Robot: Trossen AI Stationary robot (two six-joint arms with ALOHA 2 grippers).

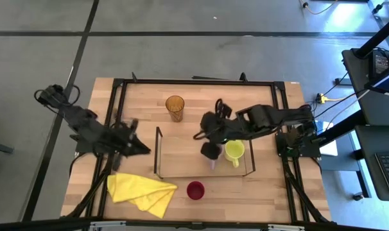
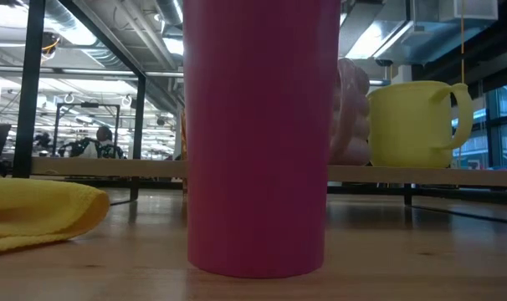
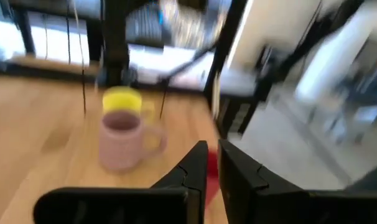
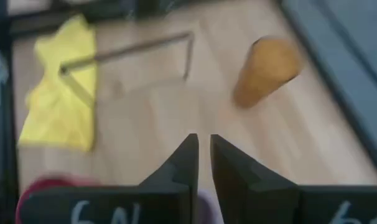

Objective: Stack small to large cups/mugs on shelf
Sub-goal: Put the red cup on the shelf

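The shelf (image 1: 181, 157) lies mid-table. The yellow-green mug (image 1: 233, 151) and the lilac mug (image 1: 212, 162) stand upright on its board, side by side; both also show in the low view, the lilac mug (image 2: 351, 113) and the yellow-green mug (image 2: 414, 125). The amber tumbler (image 1: 174, 108) stands on the table beyond the shelf. The dark red cup (image 1: 195, 190) stands near the front edge. My right gripper (image 1: 199, 135) hangs over the shelf beside the lilac mug, slightly open and empty (image 4: 204, 155). My left gripper (image 1: 138, 142) is in motion left of the shelf, shut and empty (image 3: 213, 165).
A crumpled yellow cloth (image 1: 140, 191) lies at the front left, beside the dark red cup. The shelf's black wire frames (image 1: 158, 151) stand up at both short ends. Bare board shows on the shelf's left half.
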